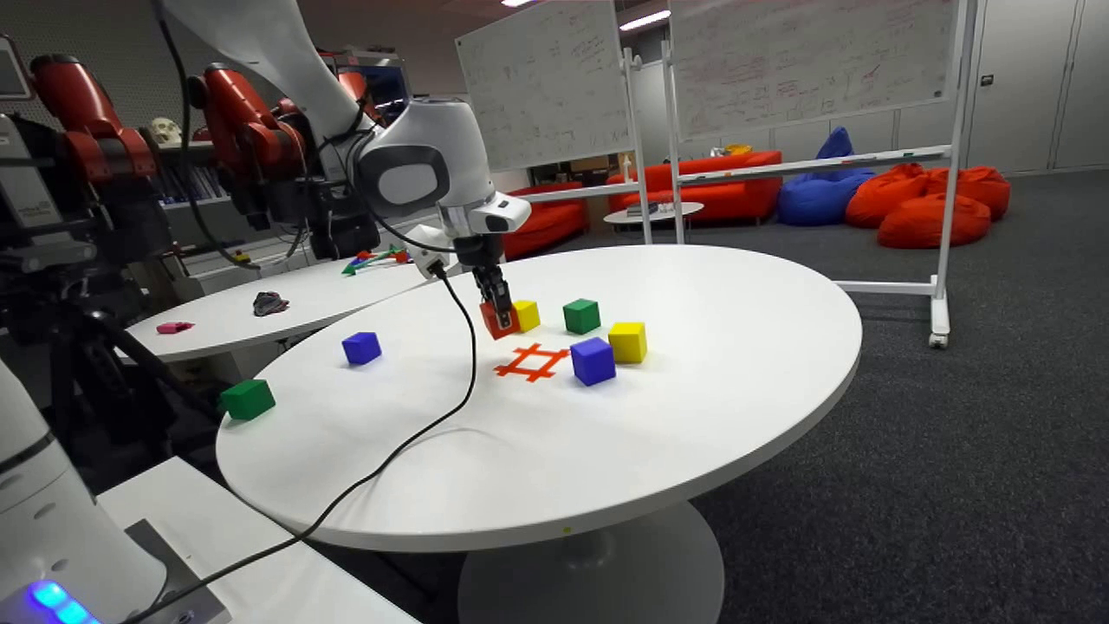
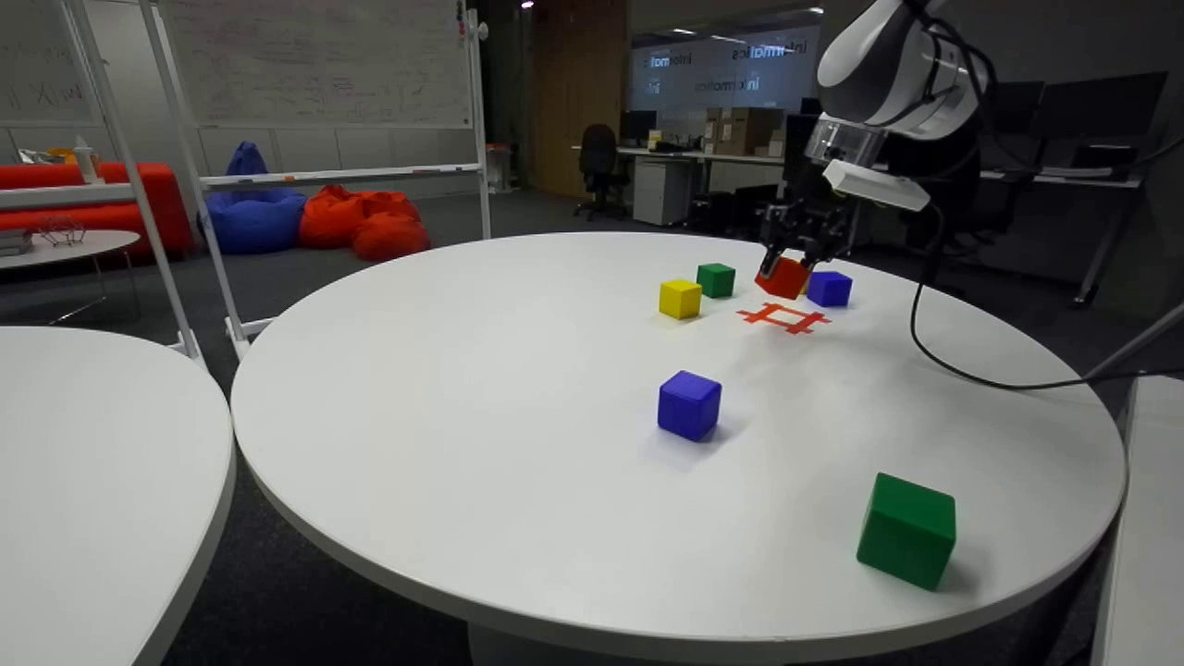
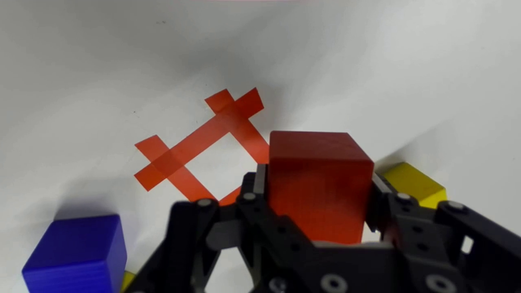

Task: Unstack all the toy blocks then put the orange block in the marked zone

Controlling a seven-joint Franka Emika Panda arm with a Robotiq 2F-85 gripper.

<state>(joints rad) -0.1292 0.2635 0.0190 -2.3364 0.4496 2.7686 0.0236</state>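
Observation:
The orange block [image 3: 317, 203], an orange-red cube, is pinched between both fingers of my gripper [image 3: 320, 179] in the wrist view. In an exterior view it hangs tilted just above the table, beside the marked zone [image 1: 531, 351]. That hash sign of red-orange lines has one corner hidden behind block and gripper in the wrist view. Other toy blocks sit singly on the table: a yellow block [image 1: 526, 315] close beside the held one, a green block [image 1: 581, 316], a blue block [image 1: 593, 360] near another yellow block [image 1: 628, 341], and, farther off, a blue block [image 2: 689, 405] and a green block [image 2: 906, 530].
A black cable [image 1: 416, 433] loops from the arm across the round white table [image 1: 693, 433]. Another white table [image 2: 102, 462] stands alongside. The green cube farthest from my gripper lies close to the round table's edge.

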